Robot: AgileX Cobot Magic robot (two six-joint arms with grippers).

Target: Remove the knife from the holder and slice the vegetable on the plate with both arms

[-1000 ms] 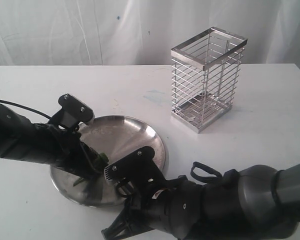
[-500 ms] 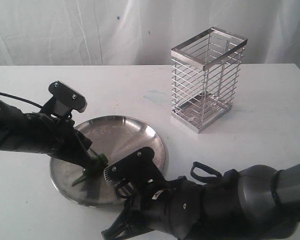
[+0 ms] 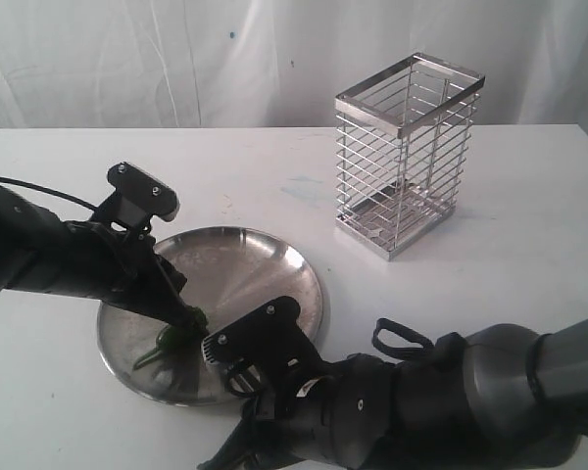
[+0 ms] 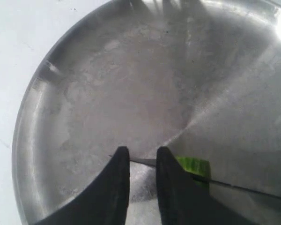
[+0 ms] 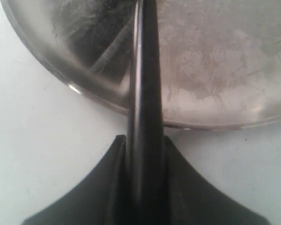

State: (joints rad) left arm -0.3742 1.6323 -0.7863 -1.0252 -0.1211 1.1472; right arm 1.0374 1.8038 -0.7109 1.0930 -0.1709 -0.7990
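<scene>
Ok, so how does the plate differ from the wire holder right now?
The plate is round, shallow, solid dull steel; the holder is a tall rectangular basket of shiny open wire. The plate lies flat and low; the holder stands upright. The plate carries the green chili, with the knife reaching over its rim; the holder is empty. Both are silvery metal on the white table.

From my seat I see the right gripper (image 5: pixel 145 141) clamped on the knife (image 5: pixel 143 89), one black finger (image 5: pixel 113 161) pressed against each side of its slim black body. The knife runs straight out from the jaws, crosses the raised rim of the plate (image 5: pixel 215 124) and reaches on over the dull, scuffed steel. Beneath the gripper and around the plate's edge lies the plain white table (image 5: pixel 37 136).
</scene>
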